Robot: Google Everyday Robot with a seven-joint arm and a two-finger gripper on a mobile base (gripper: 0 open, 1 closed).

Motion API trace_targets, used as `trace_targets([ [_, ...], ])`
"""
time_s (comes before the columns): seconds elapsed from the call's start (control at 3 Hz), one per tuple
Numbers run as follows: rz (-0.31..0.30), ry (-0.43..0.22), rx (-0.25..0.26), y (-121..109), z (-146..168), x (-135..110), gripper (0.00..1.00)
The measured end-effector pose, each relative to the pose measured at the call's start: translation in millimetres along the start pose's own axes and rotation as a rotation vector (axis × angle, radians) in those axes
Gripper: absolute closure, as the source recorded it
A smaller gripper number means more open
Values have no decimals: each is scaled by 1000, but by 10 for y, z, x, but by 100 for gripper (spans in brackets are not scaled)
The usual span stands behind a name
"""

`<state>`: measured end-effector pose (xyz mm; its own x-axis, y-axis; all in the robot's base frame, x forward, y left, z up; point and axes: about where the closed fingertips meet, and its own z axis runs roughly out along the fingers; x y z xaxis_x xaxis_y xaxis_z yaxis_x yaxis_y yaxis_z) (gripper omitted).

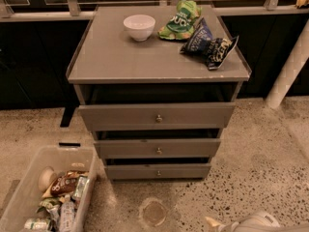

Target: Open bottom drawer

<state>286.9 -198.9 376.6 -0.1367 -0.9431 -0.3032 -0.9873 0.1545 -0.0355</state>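
Note:
The bottom drawer (158, 171) is the lowest of three grey drawer fronts in a grey cabinet, with a small round metal knob at its centre. Its front sits set back under the middle drawer (158, 149), with a dark gap above it. The top drawer (157, 116) sticks out furthest. My gripper (244, 224) shows only as a pale grey shape at the bottom right edge of the view. It is high above the floor, right of and well in front of the bottom drawer, touching nothing.
On the cabinet top (111, 57) stand a white bowl (139, 26), a green snack bag (181, 19) and a dark blue snack bag (208, 43). A clear bin (19, 192) of snacks sits on the floor at the front left. A white post (289, 66) stands to the right.

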Motion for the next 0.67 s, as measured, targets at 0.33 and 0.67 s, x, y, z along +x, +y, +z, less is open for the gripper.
trace_targets([
  [0.33, -10, -41, 51, -642, 113, -172, 0],
  [0.67, -10, -41, 51, -642, 113, -172, 0],
])
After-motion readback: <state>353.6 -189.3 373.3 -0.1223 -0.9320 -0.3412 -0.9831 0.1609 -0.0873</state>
